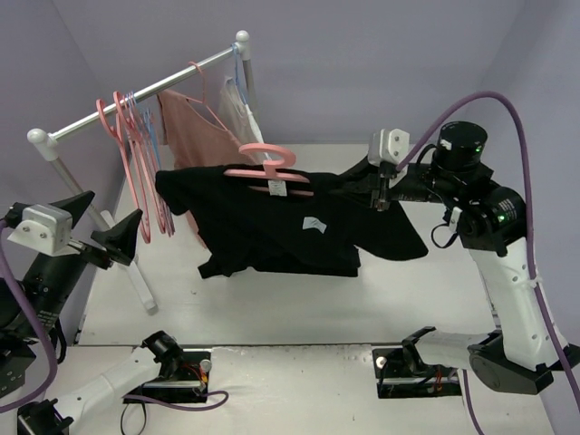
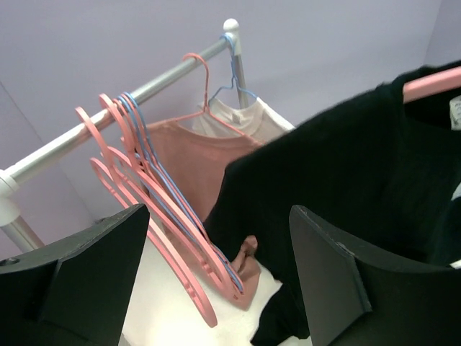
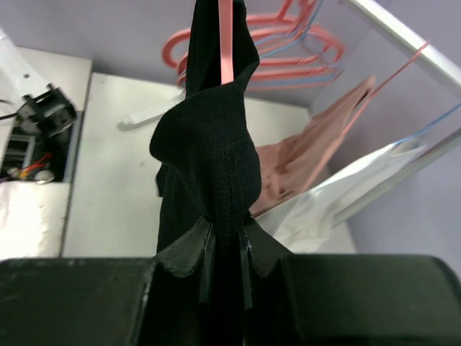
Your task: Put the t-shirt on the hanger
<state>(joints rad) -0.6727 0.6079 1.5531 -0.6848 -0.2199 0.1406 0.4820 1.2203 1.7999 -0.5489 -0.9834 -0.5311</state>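
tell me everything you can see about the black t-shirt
The t-shirt is plain black, soft-looking fabric, with a small white label showing. It hangs spread wide above the table, its top draped on a pink hanger and its lower part sagging in folds. The right fingers are shut on a bunched edge at one end. The left fingers are open and apart from it.

dusty-pink garment (image 1: pixel 186 131) and white garment (image 1: pixel 237 113) hang from rail (image 1: pixel 172 80).
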